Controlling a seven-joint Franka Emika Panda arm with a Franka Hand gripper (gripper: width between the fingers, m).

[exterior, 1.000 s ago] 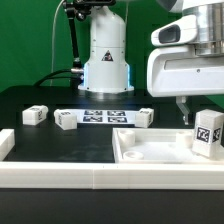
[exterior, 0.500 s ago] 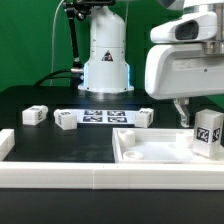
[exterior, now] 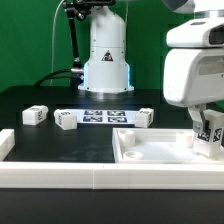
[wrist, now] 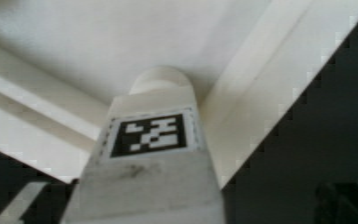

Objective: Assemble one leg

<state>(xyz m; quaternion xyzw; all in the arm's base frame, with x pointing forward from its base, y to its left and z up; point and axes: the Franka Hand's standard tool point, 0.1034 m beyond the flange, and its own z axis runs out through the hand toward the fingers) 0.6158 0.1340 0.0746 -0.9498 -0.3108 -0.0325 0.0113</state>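
Now, gripper (exterior: 204,121) lower, nearer the leg (exterior: 210,141) (upright, tagged)

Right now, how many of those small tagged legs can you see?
4. In the exterior view: far-left leg and second leg on the table left of the marker board, third leg right of it, fourth leg upright on the white panel at the gripper. Others may be hidden.

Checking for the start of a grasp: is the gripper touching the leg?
Cannot tell. The exterior view has the gripper at the top of the leg, with neither gap nor contact plain; the wrist view shows the leg and the fingertips.
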